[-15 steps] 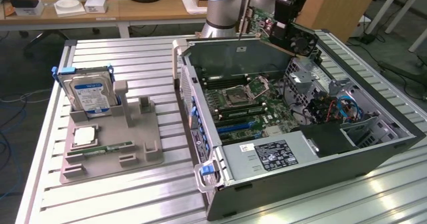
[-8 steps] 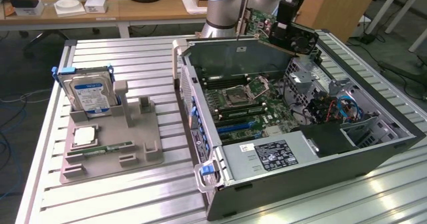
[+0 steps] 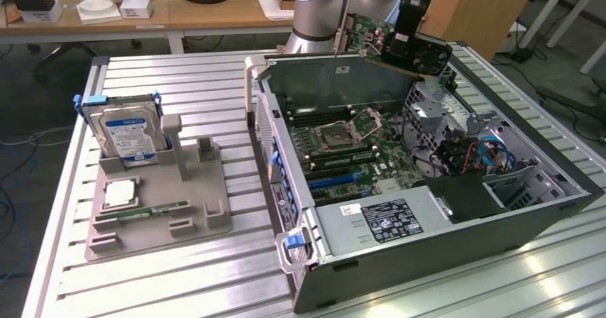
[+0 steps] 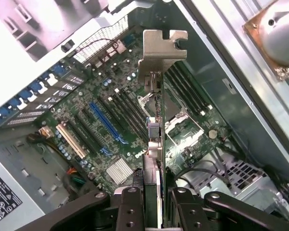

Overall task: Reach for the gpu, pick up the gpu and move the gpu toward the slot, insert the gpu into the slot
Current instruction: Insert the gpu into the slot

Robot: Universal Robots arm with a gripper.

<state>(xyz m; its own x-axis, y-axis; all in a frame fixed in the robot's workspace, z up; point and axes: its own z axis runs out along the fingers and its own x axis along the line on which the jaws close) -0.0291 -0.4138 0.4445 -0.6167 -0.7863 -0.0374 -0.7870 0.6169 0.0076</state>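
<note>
The gpu (image 3: 365, 35), a thin green card, hangs in the air over the far end of the open computer case (image 3: 455, 254). My gripper (image 3: 392, 48) is shut on it. In the wrist view the gpu (image 4: 154, 139) is seen edge-on, with its silver end bracket (image 4: 161, 50) pointing away from the gripper (image 4: 154, 209) and a black finger (image 4: 130, 207) pressed on each side. Below it lies the motherboard with the long blue slot (image 4: 106, 122), off to one side of the card's edge. In the exterior view the blue slot (image 3: 331, 181) sits mid-board, well below the card.
A grey fixture tray (image 3: 156, 222) on the exterior view's left holds a blue-labelled hard drive (image 3: 128, 130), a memory stick (image 3: 142, 211) and a square chip (image 3: 120, 192). Inside the case are the power supply (image 3: 388, 218), the CPU socket (image 3: 343, 130) and a bundle of cables (image 3: 473, 155).
</note>
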